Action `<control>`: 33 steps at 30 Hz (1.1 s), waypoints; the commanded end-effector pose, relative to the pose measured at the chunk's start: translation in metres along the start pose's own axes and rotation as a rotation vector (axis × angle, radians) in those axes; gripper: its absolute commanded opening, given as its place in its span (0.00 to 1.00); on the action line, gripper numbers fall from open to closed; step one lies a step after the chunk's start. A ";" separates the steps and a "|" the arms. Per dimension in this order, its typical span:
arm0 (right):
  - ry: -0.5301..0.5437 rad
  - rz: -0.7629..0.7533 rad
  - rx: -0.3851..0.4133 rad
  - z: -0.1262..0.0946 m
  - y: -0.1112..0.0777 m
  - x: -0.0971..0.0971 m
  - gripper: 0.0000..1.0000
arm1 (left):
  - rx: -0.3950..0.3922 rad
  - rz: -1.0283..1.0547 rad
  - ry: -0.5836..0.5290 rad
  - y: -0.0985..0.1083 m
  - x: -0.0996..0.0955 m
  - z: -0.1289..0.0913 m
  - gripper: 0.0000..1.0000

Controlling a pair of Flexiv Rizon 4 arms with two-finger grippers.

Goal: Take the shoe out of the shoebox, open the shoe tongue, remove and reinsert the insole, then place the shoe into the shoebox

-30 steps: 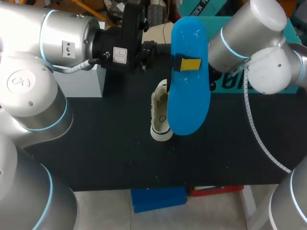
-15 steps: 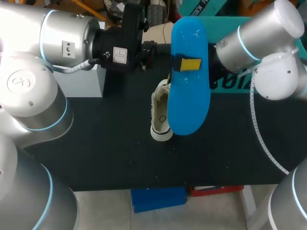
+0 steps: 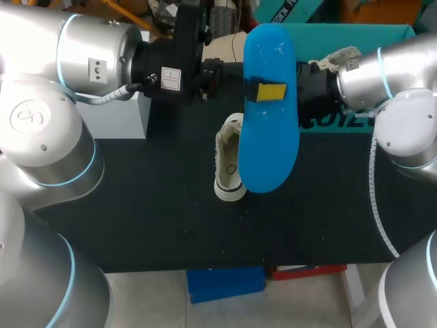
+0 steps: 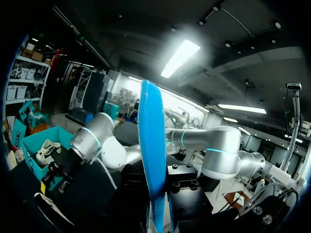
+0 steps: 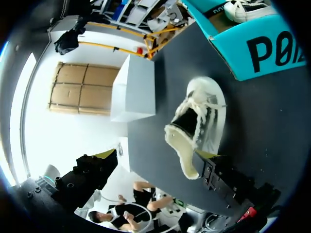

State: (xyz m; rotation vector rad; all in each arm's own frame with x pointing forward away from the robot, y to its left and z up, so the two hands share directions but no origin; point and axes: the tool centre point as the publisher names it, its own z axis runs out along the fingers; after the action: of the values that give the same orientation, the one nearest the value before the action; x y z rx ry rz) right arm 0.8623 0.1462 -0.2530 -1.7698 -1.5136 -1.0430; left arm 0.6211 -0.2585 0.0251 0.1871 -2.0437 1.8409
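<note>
My left gripper holds a blue insole upright, high above the table. One yellow fingertip presses on the insole's face. In the left wrist view the insole shows edge-on, straight ahead of the gripper. The white shoe lies on the black table under the insole, also seen as the shoe just ahead of one dark finger of my right gripper. The right gripper is open and empty, to the right of the insole. The teal shoebox stands at the back right with another white shoe inside.
A white box stands at the back left of the black table, also seen beyond the shoe as the white box. My right arm hangs over the table's right side.
My right arm has turned its gripper and raised it a little. The left arm and the insole have stayed still.
</note>
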 end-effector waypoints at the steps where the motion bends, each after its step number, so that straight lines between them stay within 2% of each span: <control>1: 0.253 -0.008 -0.019 -0.003 -0.005 -0.003 1.00 | 0.001 0.000 -0.003 0.000 -0.001 0.003 0.00; 7: 0.378 0.008 0.001 -0.006 -0.005 0.001 1.00 | 0.001 0.000 -0.003 0.000 -0.001 0.003 0.00; 9: 0.366 0.002 -0.003 -0.007 -0.005 0.002 1.00 | 0.001 0.000 -0.003 0.000 -0.001 0.003 0.00; 14: 0.463 0.010 0.018 -0.008 -0.004 0.005 1.00 | 0.001 0.000 -0.003 0.000 -0.001 0.003 0.00; 26: 0.490 -0.006 -0.011 -0.012 -0.001 0.011 1.00 | 0.001 0.000 -0.003 0.000 -0.001 0.003 0.00; 31: 0.490 -0.006 -0.011 -0.012 -0.001 0.011 1.00 | 0.005 0.220 0.025 0.007 -0.018 0.013 0.00; 33: 0.490 -0.006 -0.011 -0.012 -0.001 0.011 1.00 | -0.043 0.340 0.010 0.019 -0.020 0.017 0.00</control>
State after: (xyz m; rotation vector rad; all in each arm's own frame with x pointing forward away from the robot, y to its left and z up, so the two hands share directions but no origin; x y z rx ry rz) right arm 0.8597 0.1415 -0.2379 -1.3757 -1.2066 -1.3655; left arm 0.6259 -0.2625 0.0143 -0.0165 -2.1426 1.9321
